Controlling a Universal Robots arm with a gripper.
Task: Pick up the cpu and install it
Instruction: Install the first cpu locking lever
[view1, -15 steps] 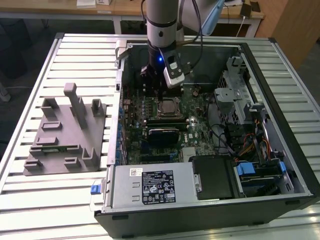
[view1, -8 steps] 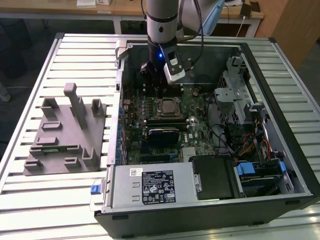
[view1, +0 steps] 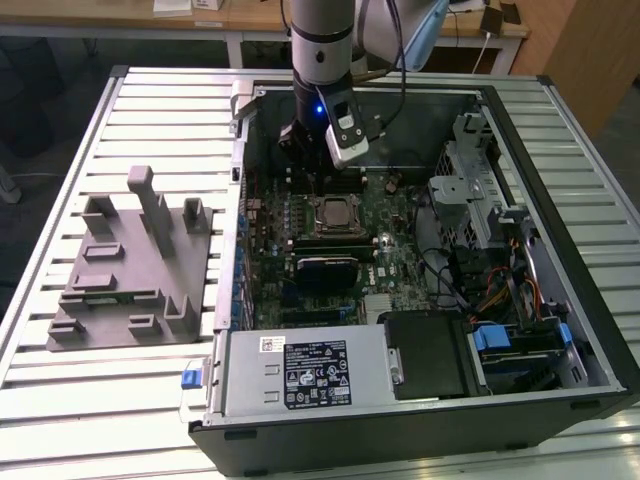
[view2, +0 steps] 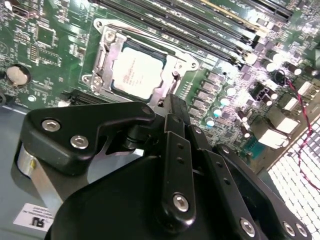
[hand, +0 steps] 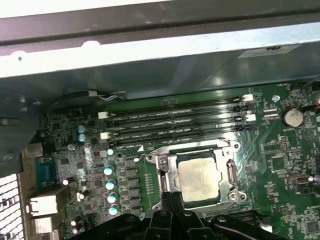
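The cpu, a small square chip with a pale silver top, lies flat in the motherboard socket inside the open computer case. Both wrist views show the cpu sitting within the socket's metal frame. My gripper hangs on the arm just above the board, at the socket's edge toward the back of the case. Its black fingertips stand close together beside the socket frame with nothing between them. They stop just short of the chip, and my gripper appears shut.
A grey plastic fixture with upright posts lies on the slatted table at the exterior view's left. Inside the case are a black block below the socket, memory slots, a power supply at the front and a drive cage at the right.
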